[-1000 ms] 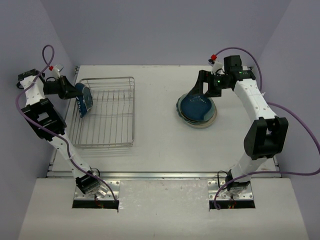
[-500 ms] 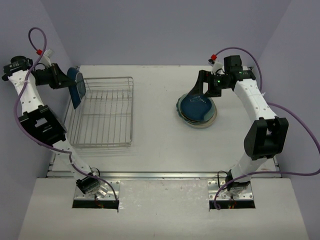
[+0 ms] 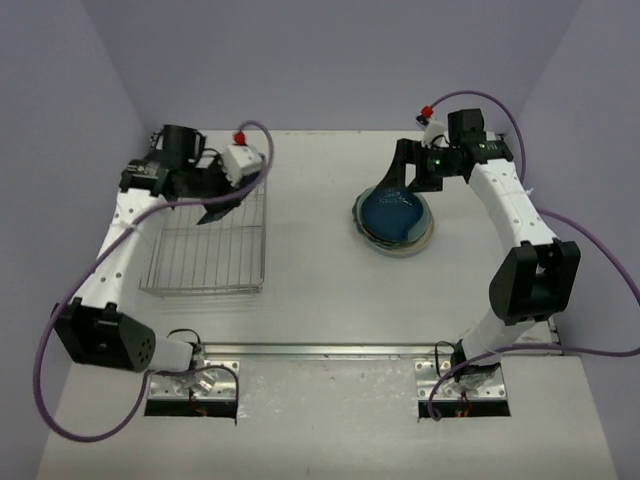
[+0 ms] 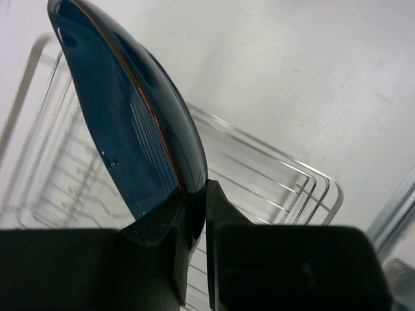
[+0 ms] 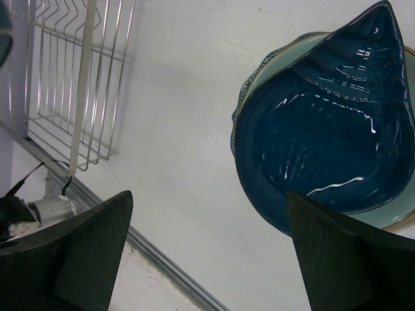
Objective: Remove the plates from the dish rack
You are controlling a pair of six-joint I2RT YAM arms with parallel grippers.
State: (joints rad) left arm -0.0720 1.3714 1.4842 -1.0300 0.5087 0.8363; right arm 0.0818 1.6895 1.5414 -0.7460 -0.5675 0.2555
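Left gripper point(image 4: 193, 217), black fingers point(image 4: 159, 249): between its jaws a pointed glossy dark navy ceramic plate point(image 4: 130, 129), plain navy with a thin orange-brown rim line. Behind the jaws is a rectangular silver metal wire dish rack point(image 4: 272, 175) of bare parallel bars.

Right gripper point(image 5: 207, 253), also black: beyond its jaws a dark blue shell-shaped ribbed dish point(image 5: 324, 129) with pale glints. Under it sits a teal scalloped-rim plate point(image 5: 249, 81), with a cream plate edge point(image 3: 400, 251) lowest.

Matte white table point(image 5: 181, 129).

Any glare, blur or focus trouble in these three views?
Top external: even light, soft shadows. Left wrist: the navy plate in the left gripper is sharp with bright streaks, while the dish rack behind it is blurred. Right wrist: white glints on the blue top plate; the right gripper is underexposed, near-black.
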